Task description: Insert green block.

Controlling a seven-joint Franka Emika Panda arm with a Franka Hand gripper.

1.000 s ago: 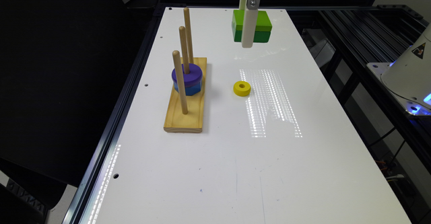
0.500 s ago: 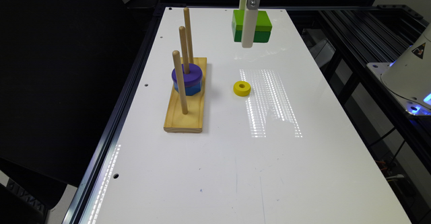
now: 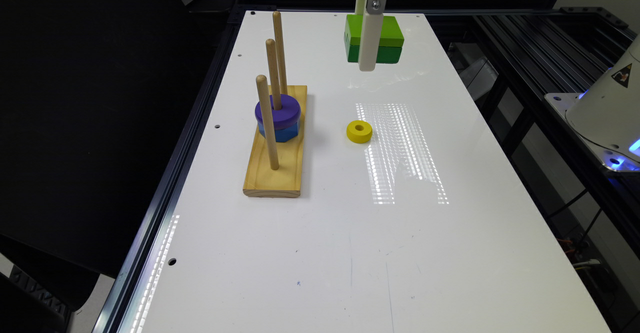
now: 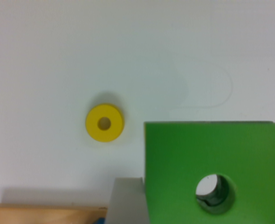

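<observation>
— Green block [image 3: 387, 38] hangs off the white worktop [image 3: 350, 233] at the far end, toward twelve o'clock in the exterior view. How much room around it?

— Plenty. Bare worktop lies below it, and the dark rail along the worktop's far edge runs close behind. The yellow ring [image 3: 359, 131] lies flat nearer the camera, well apart from the block. The wooden peg base [image 3: 276, 173] sits toward nine o'clock of the ring, three upright pegs on it, the purple disc [image 3: 278, 112] stacked on a blue piece [image 3: 280, 133] over the middle peg [image 3: 272, 73].

— And the tool?

— The tool [image 3: 369, 48] is clamped on the block; a white finger [image 3: 370, 40] presses its near side face in the exterior view, and the wrist view shows a grey finger [image 4: 127, 200] flush against the block's [image 4: 211, 158] edge. The block's centre hole faces up.
</observation>
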